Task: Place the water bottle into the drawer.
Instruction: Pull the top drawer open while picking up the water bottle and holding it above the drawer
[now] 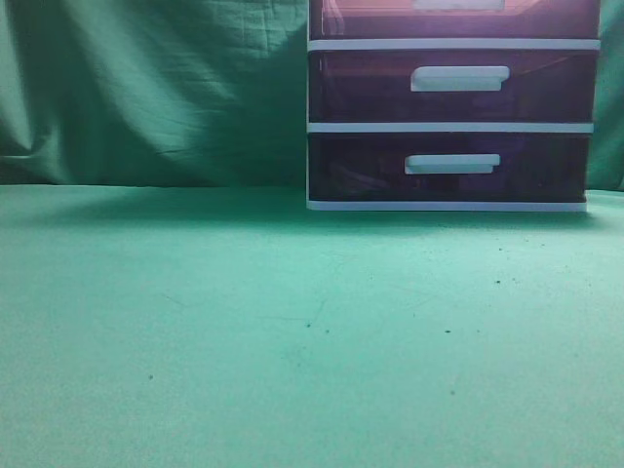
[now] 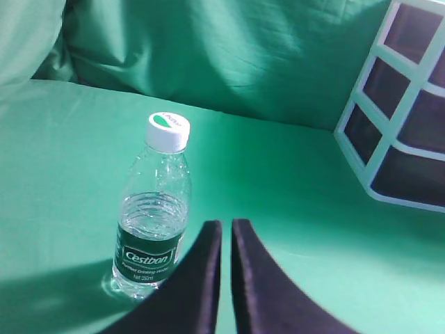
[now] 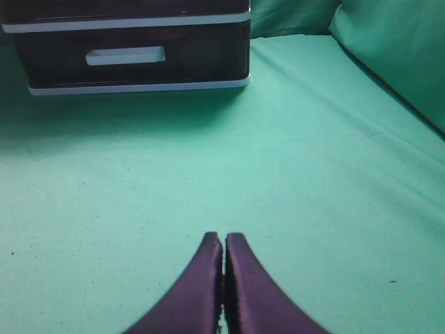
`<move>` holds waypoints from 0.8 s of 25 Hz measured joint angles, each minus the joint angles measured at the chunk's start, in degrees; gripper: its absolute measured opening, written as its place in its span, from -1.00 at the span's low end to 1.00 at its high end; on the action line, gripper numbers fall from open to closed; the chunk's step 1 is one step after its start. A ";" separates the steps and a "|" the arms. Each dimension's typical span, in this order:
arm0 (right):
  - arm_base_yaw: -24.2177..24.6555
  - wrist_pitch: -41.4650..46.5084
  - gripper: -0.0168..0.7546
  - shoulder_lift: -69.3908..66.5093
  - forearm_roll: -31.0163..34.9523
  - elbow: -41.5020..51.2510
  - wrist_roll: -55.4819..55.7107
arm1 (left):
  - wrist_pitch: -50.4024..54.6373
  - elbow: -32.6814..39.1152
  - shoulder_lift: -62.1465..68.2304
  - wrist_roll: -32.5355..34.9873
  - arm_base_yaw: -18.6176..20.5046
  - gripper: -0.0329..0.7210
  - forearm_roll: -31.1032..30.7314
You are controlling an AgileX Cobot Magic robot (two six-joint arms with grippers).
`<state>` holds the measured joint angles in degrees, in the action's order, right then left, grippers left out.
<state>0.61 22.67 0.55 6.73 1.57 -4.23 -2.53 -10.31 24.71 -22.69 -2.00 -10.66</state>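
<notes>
A small clear water bottle [image 2: 154, 209] with a white cap and a dark green label stands upright on the green cloth in the left wrist view. My left gripper [image 2: 226, 224] is shut and empty, just right of the bottle and nearer the camera. The reddish-brown top drawer [image 1: 453, 18] with a white handle shows only as a strip at the top of the exterior view; it sits flush with the frame. My right gripper [image 3: 224, 236] is shut and empty above bare cloth, well in front of the drawer unit [image 3: 132, 49]. Neither gripper nor the bottle shows in the exterior view.
Two darker purple-brown drawers [image 1: 453, 83] sit under the top one in the white-framed unit [image 1: 448, 127]. The unit's side [image 2: 400, 104] shows at the right of the left wrist view. Green cloth covers the table [image 1: 292, 331] and hangs as a backdrop [image 1: 146, 88].
</notes>
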 joint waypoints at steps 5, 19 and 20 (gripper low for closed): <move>0.00 0.00 -0.96 0.00 0.00 0.00 0.00 | -1.07 -0.10 6.38 0.00 0.00 -0.34 -2.69; 0.00 0.00 -0.96 0.00 0.00 0.00 0.00 | -3.84 -10.72 37.52 0.00 3.51 0.78 -3.29; 0.00 0.00 -0.96 0.00 0.00 0.00 0.00 | -3.84 -12.10 40.01 0.00 4.79 0.78 -3.04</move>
<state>0.61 22.67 0.55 6.73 1.57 -4.23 -6.37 -22.41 64.72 -22.69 2.79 -13.70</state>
